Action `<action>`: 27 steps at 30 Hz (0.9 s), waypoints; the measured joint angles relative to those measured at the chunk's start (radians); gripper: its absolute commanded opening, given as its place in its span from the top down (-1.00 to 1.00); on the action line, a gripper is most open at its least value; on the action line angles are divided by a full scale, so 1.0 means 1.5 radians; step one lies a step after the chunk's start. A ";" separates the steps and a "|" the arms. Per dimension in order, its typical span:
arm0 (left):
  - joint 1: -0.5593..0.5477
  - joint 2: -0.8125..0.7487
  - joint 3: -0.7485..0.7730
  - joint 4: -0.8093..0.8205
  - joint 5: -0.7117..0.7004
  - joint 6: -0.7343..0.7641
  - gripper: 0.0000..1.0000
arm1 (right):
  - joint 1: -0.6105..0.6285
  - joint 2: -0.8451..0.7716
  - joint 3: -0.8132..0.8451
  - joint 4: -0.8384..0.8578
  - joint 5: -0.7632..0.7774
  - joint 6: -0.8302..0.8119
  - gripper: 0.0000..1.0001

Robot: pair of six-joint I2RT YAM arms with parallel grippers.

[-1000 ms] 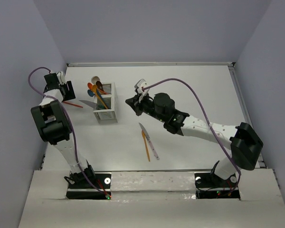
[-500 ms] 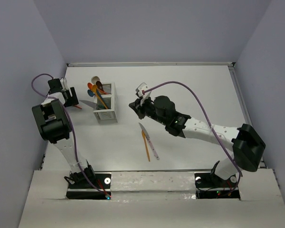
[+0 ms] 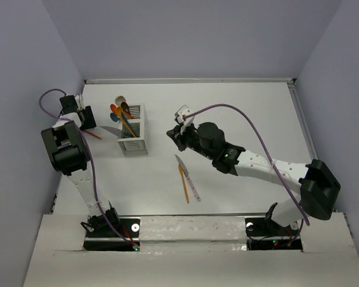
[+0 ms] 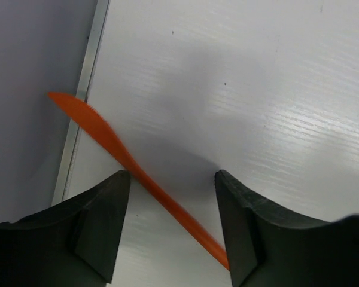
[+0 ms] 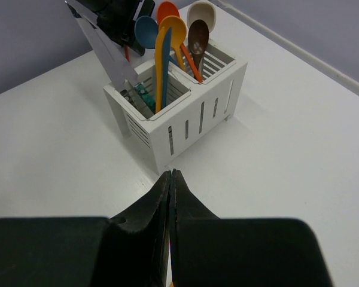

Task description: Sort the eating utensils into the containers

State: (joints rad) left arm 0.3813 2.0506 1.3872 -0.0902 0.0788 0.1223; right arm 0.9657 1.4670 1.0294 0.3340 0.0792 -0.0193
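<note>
Nearest the arm bases, we are seeing two loose utensils lying side by side on the white desk (image 3: 239, 107): an orange utensil (image 3: 183, 185) and a loose silver-bladed knife (image 3: 189, 181).

Just beyond them, the right hand (image 5: 170, 182) is hovering above the desk. Its fingers are pressed together, holding nothing, and it is facing the white slatted caddy (image 5: 191, 128). The caddy is standing upright, left of the desk's centre. Coloured spoons (image 5: 167, 36) are standing in it, and a leaning knife (image 5: 110, 54) is poking out.

Farthest away, at the desk's left edge beside the wall, the left hand (image 4: 170, 182) is reaching down. Its fingers are spread wide on either side of an orange knife (image 4: 102, 128), which is lying flat on the desk, not yet gripped.

We are judging that the step in hand is picking up this orange knife. The next move is calling for the fingers to close on its slim handle, then lift and carry it to the caddy's knife compartment.

We are finding no brands, labels or writing that can be read.
</note>
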 measured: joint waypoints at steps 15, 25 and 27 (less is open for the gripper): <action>-0.002 -0.032 -0.073 0.069 0.015 0.075 0.45 | 0.003 -0.031 -0.010 -0.014 0.013 -0.002 0.91; 0.005 -0.093 -0.155 0.070 0.035 0.185 0.51 | 0.005 -0.068 -0.021 -0.024 0.029 -0.003 0.91; 0.006 -0.095 -0.156 0.063 0.037 0.203 0.35 | 0.007 -0.068 -0.021 -0.026 0.030 -0.003 0.91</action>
State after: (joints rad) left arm 0.3908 1.9083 1.1530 0.0048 0.1345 0.4267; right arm 0.9764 1.3655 0.9977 0.2943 0.1246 -0.0231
